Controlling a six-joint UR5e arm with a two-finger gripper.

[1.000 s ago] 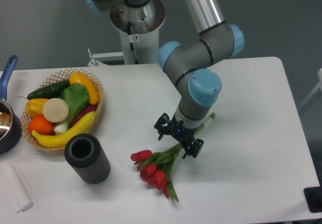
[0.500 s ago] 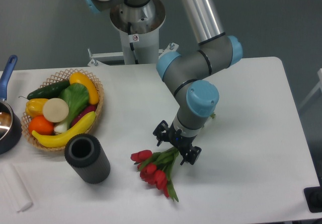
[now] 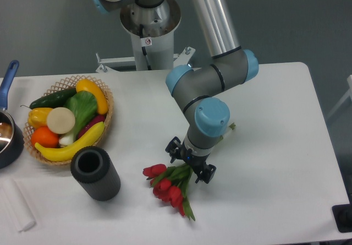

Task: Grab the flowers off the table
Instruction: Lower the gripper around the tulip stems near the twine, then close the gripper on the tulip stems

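Now at the approach-to-grasp step: gripper [image 3: 190, 161] low over the flowers [image 3: 169, 186], which lie on the table [image 3: 275, 146] at lower centre of frame; jaws spread either side of the stems, nothing held. Next move likely needs a slight descent, then closing on the stems

The UR5e arm reaches down from its base at the top of the view, the silver upper link slanting to a grey elbow with blue caps. The wrist bends downward, pointing the black two-finger gripper [image 3: 190, 164] at the surface below, its fingers [image 3: 174, 149] spread apart, low.
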